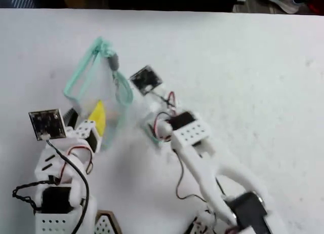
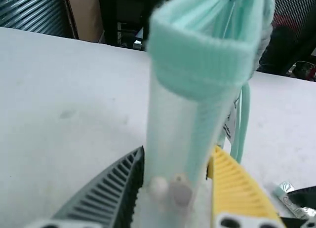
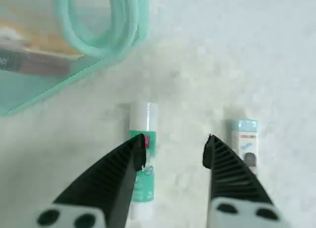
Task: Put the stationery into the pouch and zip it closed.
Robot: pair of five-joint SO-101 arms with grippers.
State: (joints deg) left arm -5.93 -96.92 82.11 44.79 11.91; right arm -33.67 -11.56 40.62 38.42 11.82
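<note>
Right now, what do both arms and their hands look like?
Both arms are white printed shells with black motors: the left arm carries a looping black cable plus red wires, the right arm thin red and black wires. The left hand pairs a dark grey ribbed finger with a yellow one; the right hand has two black ribbed fingers.

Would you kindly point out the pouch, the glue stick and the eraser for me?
pouch (image 1: 92,87), high view, on its clear side panel.
glue stick (image 3: 146,176), right wrist view, on its green label.
eraser (image 3: 244,135), right wrist view, on its printed sleeve.
</note>
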